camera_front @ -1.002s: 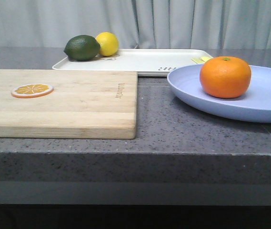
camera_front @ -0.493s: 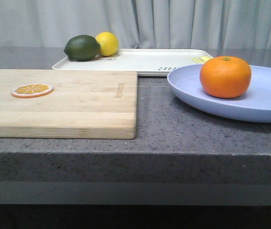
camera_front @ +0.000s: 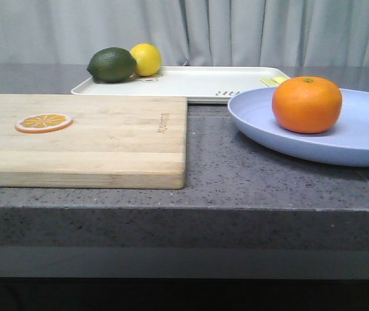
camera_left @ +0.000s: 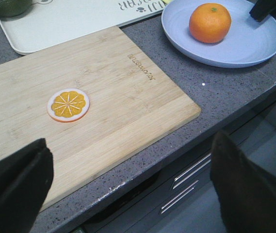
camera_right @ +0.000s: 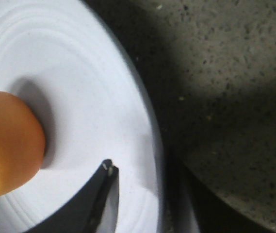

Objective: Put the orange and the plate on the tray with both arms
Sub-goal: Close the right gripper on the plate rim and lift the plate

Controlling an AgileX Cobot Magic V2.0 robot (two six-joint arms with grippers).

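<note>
The orange (camera_front: 307,103) sits on the pale lavender-blue plate (camera_front: 366,133) at the right of the counter; both also show in the left wrist view, the orange (camera_left: 209,22) and the plate (camera_left: 244,48). The cream tray (camera_front: 197,81) lies behind them. My right gripper (camera_right: 145,194) is closed over the plate's rim (camera_right: 154,145), one finger on the plate's inner face and one outside, beside the orange (camera_right: 7,145). My left gripper (camera_left: 130,194) is open and empty above the counter's front edge.
A wooden cutting board (camera_front: 106,136) with a flat orange slice (camera_front: 43,122) fills the left of the counter. An avocado (camera_front: 111,65) and a lemon (camera_front: 146,59) rest at the tray's left end, a small yellow item (camera_front: 275,81) at its right end. Drawer fronts (camera_left: 191,184) lie below the counter edge.
</note>
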